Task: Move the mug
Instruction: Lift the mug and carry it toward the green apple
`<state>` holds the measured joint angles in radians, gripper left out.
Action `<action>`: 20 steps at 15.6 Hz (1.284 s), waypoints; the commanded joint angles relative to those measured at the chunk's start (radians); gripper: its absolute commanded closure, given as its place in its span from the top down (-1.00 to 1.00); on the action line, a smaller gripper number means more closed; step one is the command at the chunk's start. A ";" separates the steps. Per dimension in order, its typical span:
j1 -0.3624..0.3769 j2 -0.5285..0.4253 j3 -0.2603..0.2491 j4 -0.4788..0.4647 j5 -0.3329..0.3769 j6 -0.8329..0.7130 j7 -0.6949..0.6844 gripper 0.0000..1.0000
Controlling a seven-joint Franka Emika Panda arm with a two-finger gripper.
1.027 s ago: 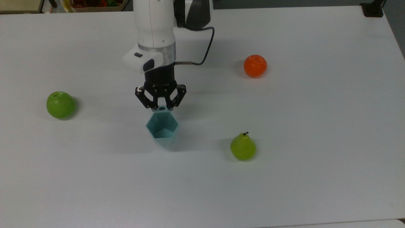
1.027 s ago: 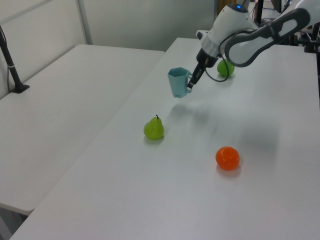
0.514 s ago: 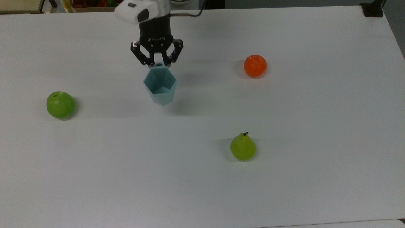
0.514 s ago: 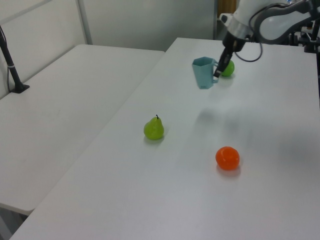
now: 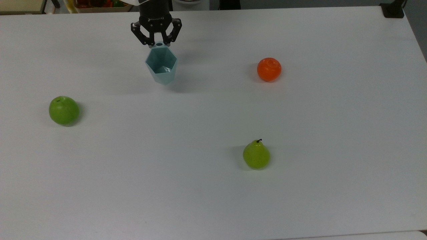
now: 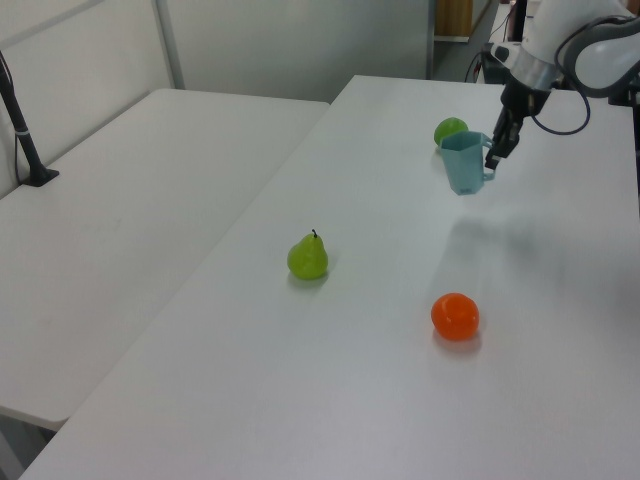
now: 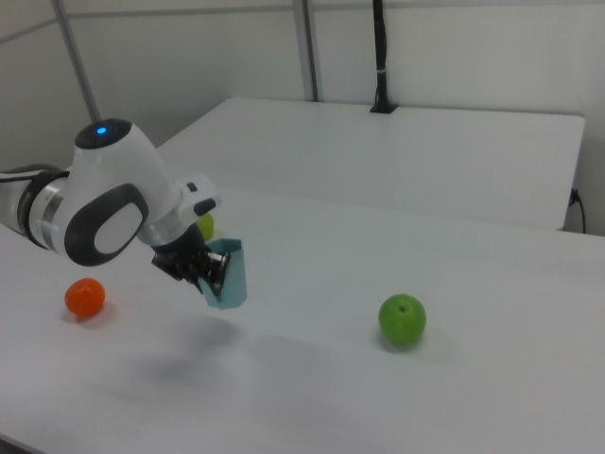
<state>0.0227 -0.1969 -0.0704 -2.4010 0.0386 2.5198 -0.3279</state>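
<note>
The mug (image 5: 161, 66) is a pale teal, faceted hexagonal cup, held in the air above the white table (image 5: 213, 200). My gripper (image 5: 159, 43) is shut on the handle at its side, near the top view's upper edge. The left view has the mug (image 6: 462, 163) hanging beside the black gripper (image 6: 493, 158) with its shadow on the table below. From the right view the mug (image 7: 228, 273) hangs tilted under the gripper (image 7: 213, 271), clear of the tabletop.
A green apple (image 5: 64, 110) lies at the top view's left, an orange (image 5: 269, 69) at the upper right, a green pear (image 5: 256, 155) lower down right of centre. A bin of coloured items (image 5: 100, 4) stands beyond the table's far edge.
The gripper has carried the mug from the table's middle toward the top view's upper edge, slightly to the left. Apple, orange and pear have stayed put.
</note>
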 commanded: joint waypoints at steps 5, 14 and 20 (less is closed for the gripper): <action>-0.017 -0.020 -0.012 -0.179 0.018 0.218 -0.034 -1.00; -0.020 0.077 -0.014 -0.191 0.020 0.336 -0.036 -1.00; -0.010 0.108 -0.014 -0.168 0.020 0.304 -0.034 -0.97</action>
<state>0.0022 -0.1303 -0.0786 -2.5827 0.0387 2.8437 -0.3336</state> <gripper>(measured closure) 0.753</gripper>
